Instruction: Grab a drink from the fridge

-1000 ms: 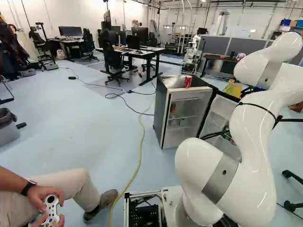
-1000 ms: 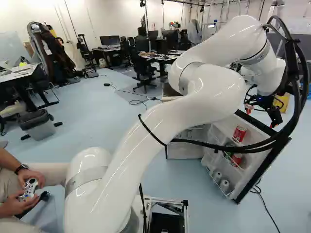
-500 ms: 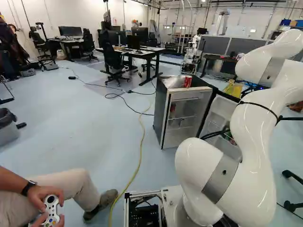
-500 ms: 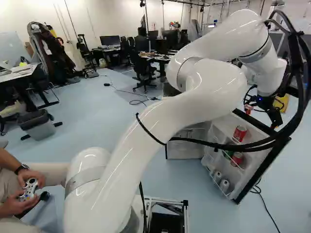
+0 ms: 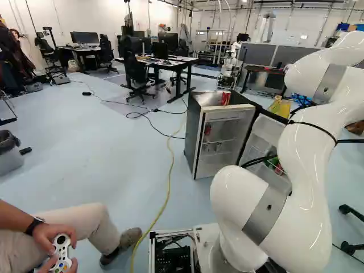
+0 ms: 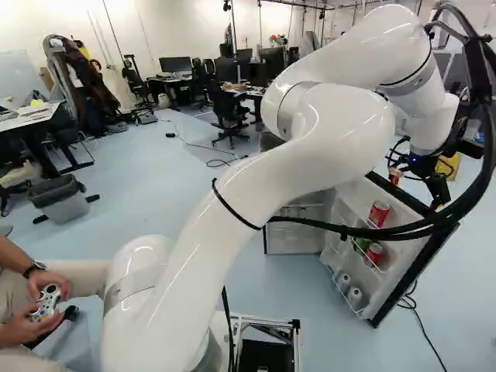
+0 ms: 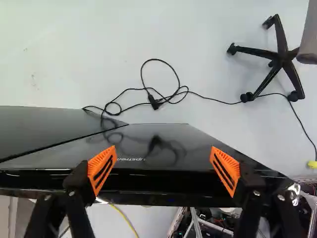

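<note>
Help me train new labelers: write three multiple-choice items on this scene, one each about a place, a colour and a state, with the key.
1. Where are the two grey cans?
A) On top of the fridge
B) Low in the fridge door
C) On the floor beside a chair

2. What colour is the uppermost can in the door?
A) Red
B) Blue
C) Yellow

3. How does the tool stand?
A) Shut on a can
B) Shut and empty
C) Open, gripping nothing

Key:
1 B: the right base view shows both near the door's bottom.
2 A: its red side faces the right base view.
3 C: in the wrist view its orange pads stand wide apart, with no can between them.
</note>
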You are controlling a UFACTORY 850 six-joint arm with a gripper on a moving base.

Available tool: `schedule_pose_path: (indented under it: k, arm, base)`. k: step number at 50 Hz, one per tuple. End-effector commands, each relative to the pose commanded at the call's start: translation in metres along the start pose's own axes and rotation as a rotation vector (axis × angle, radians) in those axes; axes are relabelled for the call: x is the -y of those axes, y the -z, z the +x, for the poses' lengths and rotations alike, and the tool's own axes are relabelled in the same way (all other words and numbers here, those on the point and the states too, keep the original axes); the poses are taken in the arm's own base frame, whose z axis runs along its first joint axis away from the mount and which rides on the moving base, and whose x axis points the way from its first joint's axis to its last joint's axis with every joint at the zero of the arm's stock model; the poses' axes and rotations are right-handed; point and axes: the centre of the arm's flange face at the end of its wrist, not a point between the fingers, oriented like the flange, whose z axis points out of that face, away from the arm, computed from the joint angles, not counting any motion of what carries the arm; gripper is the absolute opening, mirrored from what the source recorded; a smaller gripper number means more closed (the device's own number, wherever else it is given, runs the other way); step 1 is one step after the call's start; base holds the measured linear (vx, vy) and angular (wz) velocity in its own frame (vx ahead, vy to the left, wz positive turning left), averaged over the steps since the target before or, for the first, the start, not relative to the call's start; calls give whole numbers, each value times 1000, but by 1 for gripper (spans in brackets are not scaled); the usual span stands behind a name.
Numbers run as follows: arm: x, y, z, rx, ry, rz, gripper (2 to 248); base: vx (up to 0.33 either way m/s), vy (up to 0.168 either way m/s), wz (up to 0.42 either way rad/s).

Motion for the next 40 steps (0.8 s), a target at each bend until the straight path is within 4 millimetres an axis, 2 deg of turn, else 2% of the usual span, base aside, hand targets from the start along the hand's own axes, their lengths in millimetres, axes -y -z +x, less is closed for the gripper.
schedule_pose_path:
  k: [40]
  arm:
    - [-14,13,-30,54,-7,-15,247]
  base:
    - [0,0,0]
